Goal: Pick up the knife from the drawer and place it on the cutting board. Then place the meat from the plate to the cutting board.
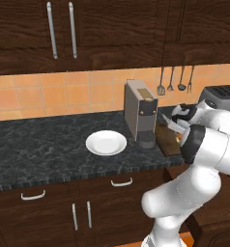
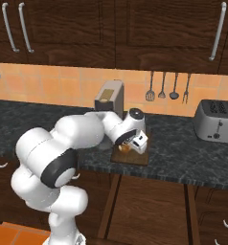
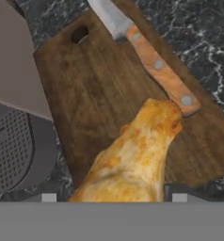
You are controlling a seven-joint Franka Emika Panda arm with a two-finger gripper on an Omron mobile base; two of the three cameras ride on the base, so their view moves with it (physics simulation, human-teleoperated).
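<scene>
Your gripper (image 2: 139, 141) hangs low over the cutting board (image 3: 100, 94), its jaws spread wide, one fingertip (image 3: 49, 197) on each side of the single chicken drumstick (image 3: 132, 160). You can see the drumstick lying on the board between the two tips; whether the pads touch it you cannot tell. In the hand view the thin end of the drumstick points away from the gripper and reaches the butt of the one knife (image 3: 151, 56), touching it or just short of it. That knife lies on the board beyond the meat, its orange-brown handle with three rivets nearest you and its grey blade running off past the board's far edge. The board has one hanging hole (image 3: 79, 34) near its far corner.

Just beside the gripper, on the side of the board away from the knife, stands one grey coffee machine (image 1: 141, 113) with its drip grate (image 3: 10, 150) close to the board's edge. Farther out on that same side, on the black speckled countertop (image 1: 39, 144), sits one white plate (image 1: 106, 143), bare. On the opposite side, well apart, is one toaster (image 2: 216, 119). Above and behind the gripper four utensils (image 2: 167, 88) hang on the tiled wall.
</scene>
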